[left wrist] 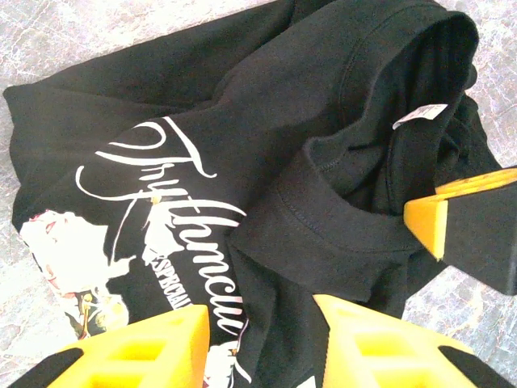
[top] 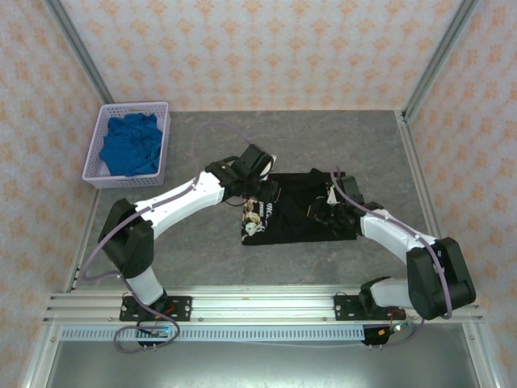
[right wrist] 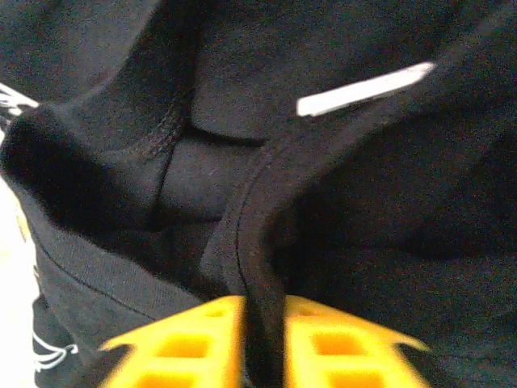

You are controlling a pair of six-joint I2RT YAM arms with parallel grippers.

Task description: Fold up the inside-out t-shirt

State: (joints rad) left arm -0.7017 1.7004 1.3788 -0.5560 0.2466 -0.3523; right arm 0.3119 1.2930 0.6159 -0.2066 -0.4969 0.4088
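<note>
Yellow-fingered and closest to me, the right hand [right wrist: 262,327] is pinching a raised ridge of the black soft-fabric t-shirt [right wrist: 202,178]. Its two fingers are pressing together on a stitched seam just below the small white neck tag [right wrist: 363,90]. I judge it is lifting that edge so the layer can be carried over into a fold.

The left hand [left wrist: 262,343] is hovering just above the shirt's white script print [left wrist: 161,194], its fingers standing apart with nothing between them, probably free to steady or smooth the cloth.

The shirt is lying bunched in the middle of the grey speckled desk [top: 202,259], between the two arms, its collar gaping.

Well apart, at the far left, a lavender plastic basket [top: 93,174] is holding a bright blue cloth [top: 131,145], out of the way. What is getting in the way, to my eye, is the shirt's own loose layers around the collar.
</note>
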